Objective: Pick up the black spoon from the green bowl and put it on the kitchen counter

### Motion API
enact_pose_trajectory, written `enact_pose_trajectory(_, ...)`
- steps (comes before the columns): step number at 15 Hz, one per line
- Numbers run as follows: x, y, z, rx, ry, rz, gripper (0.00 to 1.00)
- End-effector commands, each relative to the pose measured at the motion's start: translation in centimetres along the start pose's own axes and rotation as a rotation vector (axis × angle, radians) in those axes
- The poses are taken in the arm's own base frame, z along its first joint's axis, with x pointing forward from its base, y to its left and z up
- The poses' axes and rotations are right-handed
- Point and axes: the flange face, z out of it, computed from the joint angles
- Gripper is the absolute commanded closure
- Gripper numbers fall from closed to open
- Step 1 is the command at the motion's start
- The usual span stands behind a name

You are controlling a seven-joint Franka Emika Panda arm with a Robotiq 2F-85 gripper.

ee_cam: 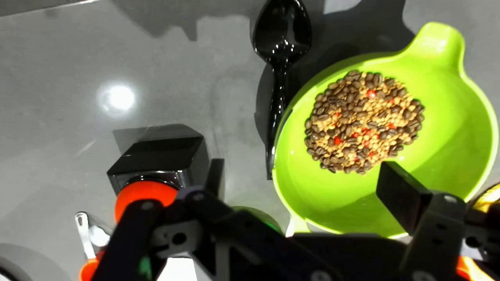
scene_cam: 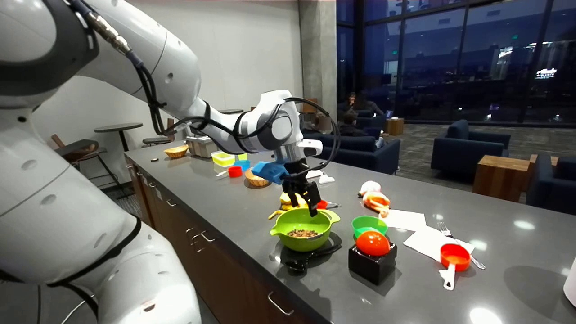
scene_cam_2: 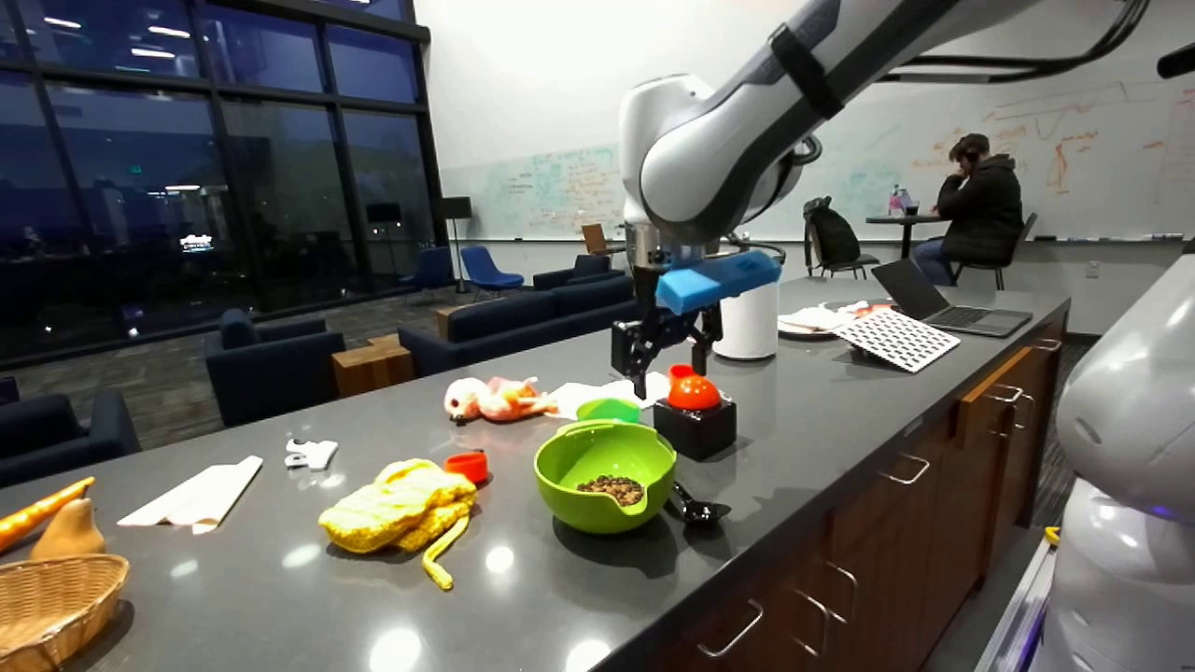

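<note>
The black spoon (scene_cam: 310, 256) lies on the dark grey kitchen counter (scene_cam: 427, 297), close beside the green bowl (scene_cam: 300, 244). It also shows in an exterior view (scene_cam_2: 700, 511). In the wrist view the spoon (ee_cam: 282, 43) lies left of the bowl (ee_cam: 461, 128), its handle along the bowl's rim; whether they touch I cannot tell. The bowl holds coffee beans and small grains, also seen in an exterior view (scene_cam_2: 588, 509). My gripper (scene_cam: 304, 204) is open and empty above the bowl, its fingers wide apart in the wrist view (ee_cam: 302, 171).
A black square holder (scene_cam: 372, 266) with a red ball (scene_cam: 373, 243) stands beside the spoon. A smaller green dish (scene_cam: 369, 224) is behind it. A yellow cloth-like item (scene_cam_2: 397, 509) lies beyond the bowl. A red scoop (scene_cam: 454, 256) and papers are further along. The counter's front edge is near the spoon.
</note>
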Motion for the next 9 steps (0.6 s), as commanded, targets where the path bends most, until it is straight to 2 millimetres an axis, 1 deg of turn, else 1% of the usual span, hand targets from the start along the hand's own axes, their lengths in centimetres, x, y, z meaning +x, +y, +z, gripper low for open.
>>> enact_pose_trajectory(1, 0.8, -1.4, -2.8, 0.059, -0.063, -0.124, 0.00)
enact_pose_trajectory(4, 1.6, -2.7, -5.6, 0.117, -0.057, -0.203, 0.00)
enact_pose_trajectory(6, 2.4, -3.6, -7.3, 0.207, -0.084, -0.232, 0.00)
enact_pose_trajectory(7, 2.8, -3.9, -8.0, 0.245, -0.107, -0.235, 0.00)
enact_pose_trajectory(9, 3.4, -4.1, -8.6, 0.252, -0.148, -0.225, 0.00)
